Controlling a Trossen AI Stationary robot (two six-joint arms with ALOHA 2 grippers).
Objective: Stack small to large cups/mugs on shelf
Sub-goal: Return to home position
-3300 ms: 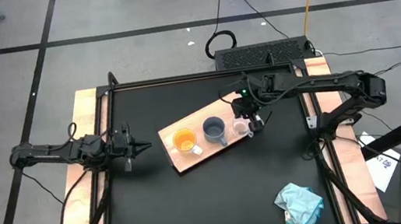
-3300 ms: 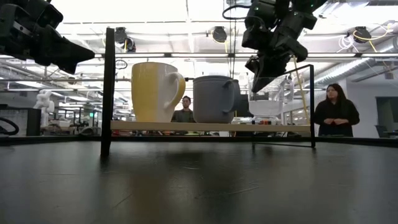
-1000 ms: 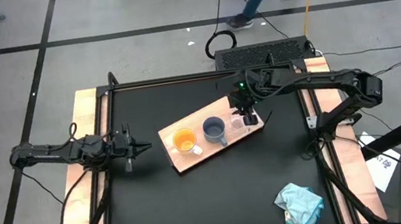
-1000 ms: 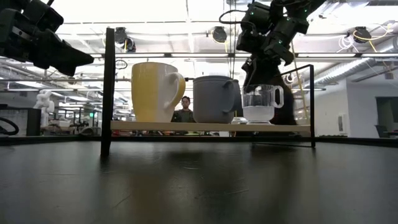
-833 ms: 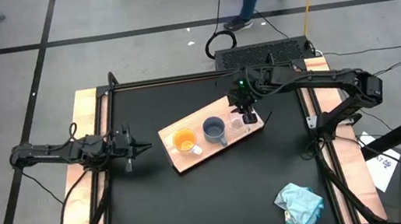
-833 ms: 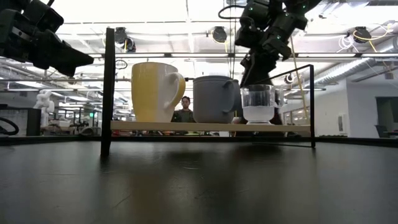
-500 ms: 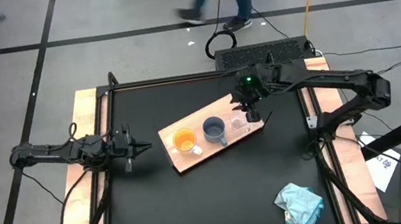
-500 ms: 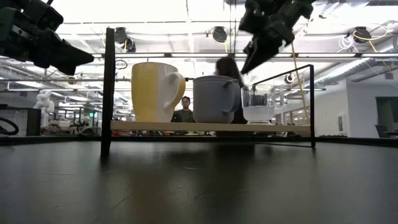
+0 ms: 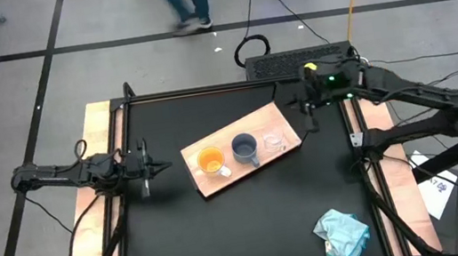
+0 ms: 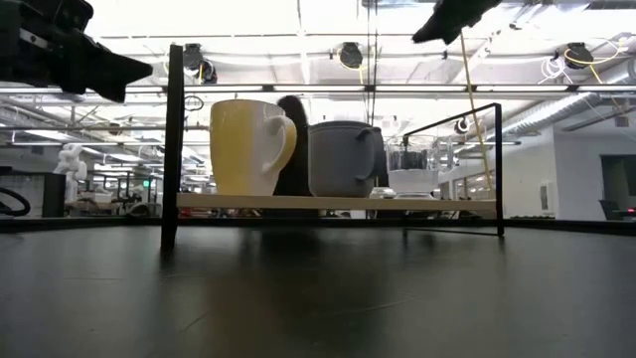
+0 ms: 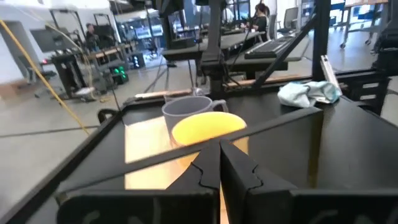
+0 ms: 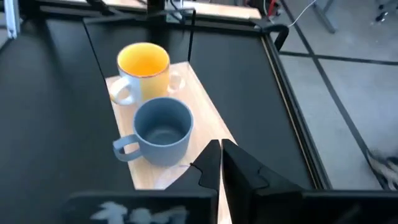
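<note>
Three cups stand upright in a row on the light-wood shelf board. The orange mug is at the left end, the blue-grey mug in the middle, and the clear glass cup at the right end. My right gripper hangs high above the table, right of the board, shut and empty. In the low view it shows at the top edge. My left gripper waits at the table's left side, shut, pointing level at the board. The glass cup is partly visible in the right wrist view.
A pale teal cloth lies crumpled near the table's front right corner. A black frame rings the table, with posts at its corners. On the floor beyond the far edge a person walks past, and a keyboard sits behind the table.
My right gripper has risen from just above the glass cup and drawn back toward the table's right edge, its fingers coming together. All three cups stay where they stood on the board. The person behind the table has walked toward the left.
</note>
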